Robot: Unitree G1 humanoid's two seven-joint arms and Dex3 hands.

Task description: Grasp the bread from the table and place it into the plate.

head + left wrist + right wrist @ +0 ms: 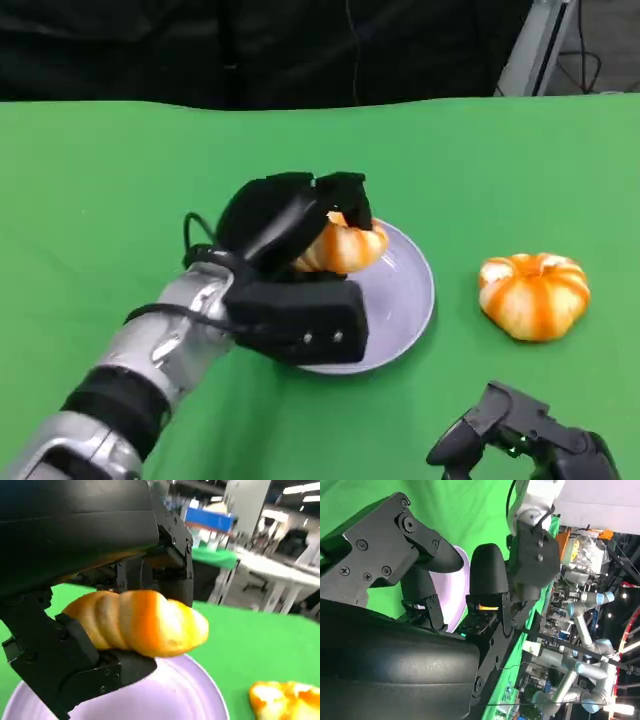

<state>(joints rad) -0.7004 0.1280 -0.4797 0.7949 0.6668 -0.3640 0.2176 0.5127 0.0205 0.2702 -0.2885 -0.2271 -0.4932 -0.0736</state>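
Observation:
My left hand (pixel 290 240) grips an orange-striped bread (pixel 345 246) and holds it just above the lavender plate (pixel 405 300). In the left wrist view the bread (pixel 145 622) sits between black fingers (pixel 65 665), a little above the plate (pixel 175 697). A second striped bread (pixel 533 295) lies on the green table to the right of the plate, also seen as the second bread (pixel 285 705). Near the table's front right edge my right hand (pixel 520 435) holds nothing, its fingers (pixel 487 575) apart.
The green table (pixel 100 180) stretches wide to the left and behind the plate. A black backdrop runs along the far edge. The second bread lies beyond my right hand.

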